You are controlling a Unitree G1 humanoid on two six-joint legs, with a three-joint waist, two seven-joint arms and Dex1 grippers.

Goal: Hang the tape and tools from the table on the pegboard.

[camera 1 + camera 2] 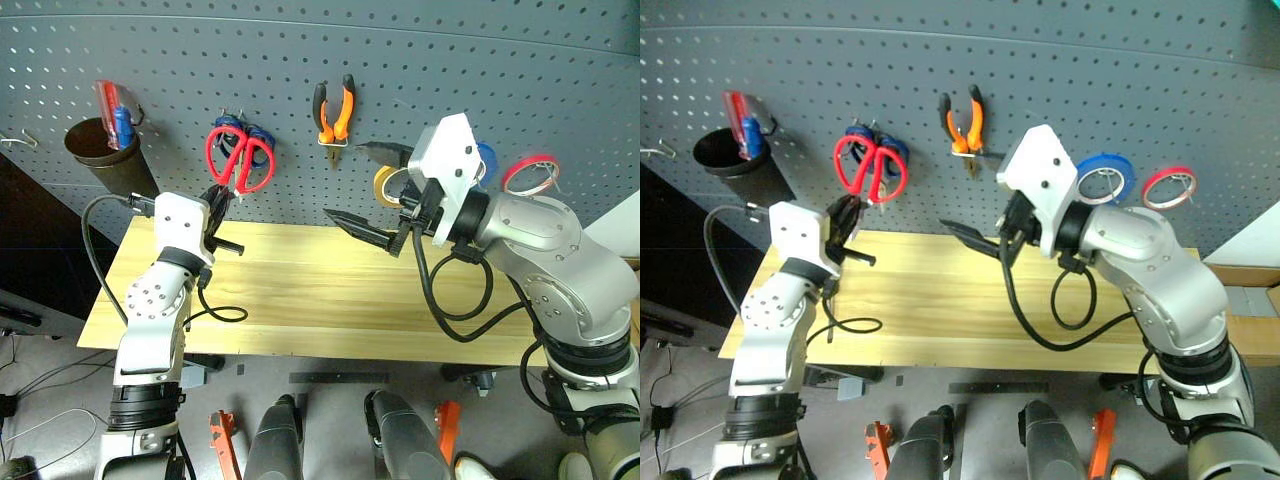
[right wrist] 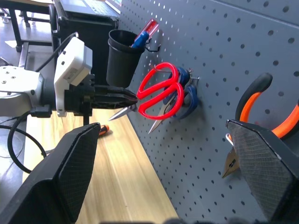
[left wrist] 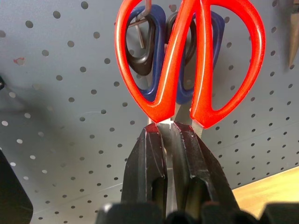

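At the left, the left pincer [image 1: 213, 203] is pinching the red-handled scissors [image 1: 240, 158] by the blades, their loops up against the pegboard [image 1: 300, 60] over the blue-handled scissors [image 3: 145, 51] on the same hook; a loop could miss that crowded hook, and letting go then would drop the pair to the surface [image 1: 300, 290]. Further right hang the pliers [image 1: 335, 112] and the tape [image 1: 385, 185], with the right pincer [image 1: 372, 190] spread wide and empty before them. The right wrist view alone shows an orange-and-black handle [image 2: 103, 129] on the surface, likely the screwdriver still unhung.
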